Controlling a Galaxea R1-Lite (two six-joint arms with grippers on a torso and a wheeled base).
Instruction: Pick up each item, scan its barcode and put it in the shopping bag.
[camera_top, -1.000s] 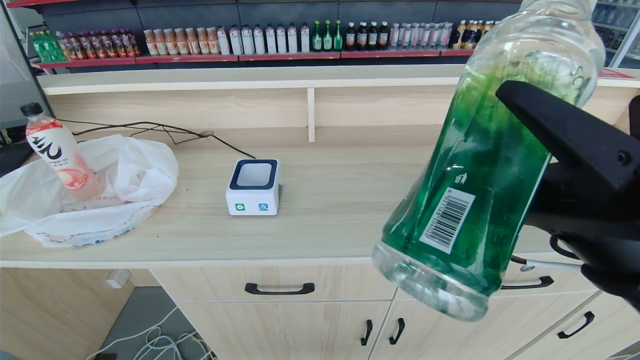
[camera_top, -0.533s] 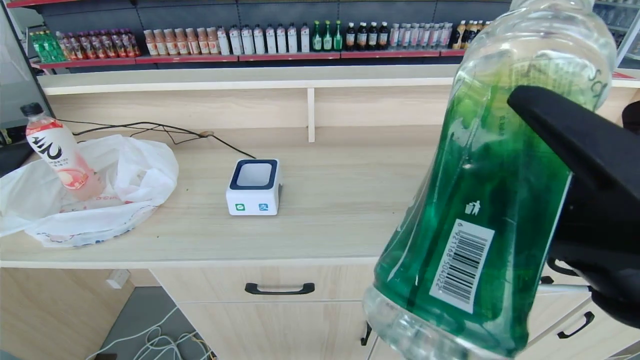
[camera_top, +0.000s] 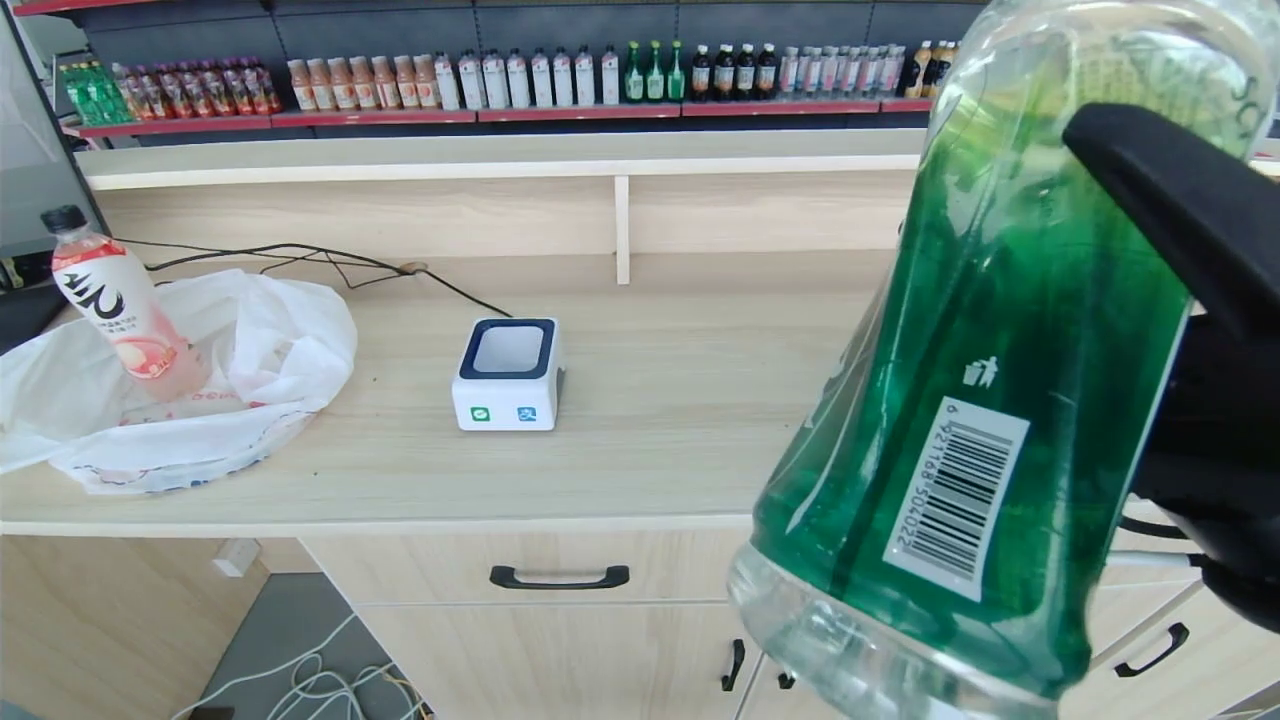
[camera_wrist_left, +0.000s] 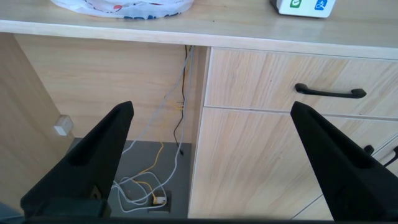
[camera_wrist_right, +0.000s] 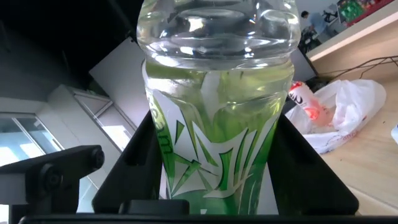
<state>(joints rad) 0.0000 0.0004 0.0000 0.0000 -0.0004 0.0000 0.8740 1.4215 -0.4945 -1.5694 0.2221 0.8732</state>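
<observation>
Barcode scanner, a white box, sat well left of the tilted green plastic bottle gripped by the right hand.

Green bottle, clamped in the right gripper: a white barcode label sits on the side wall, below the upper finger, toward the base. A row of digits runs along one edge of the bars. A white bin sign stands between that finger and the barcode.

Scanner, well apart from the fingers: one green icon and one blue icon on the front face.

Pink bottle: large dark characters on a white label band.

Bag: red and blue print, too small to read.
</observation>
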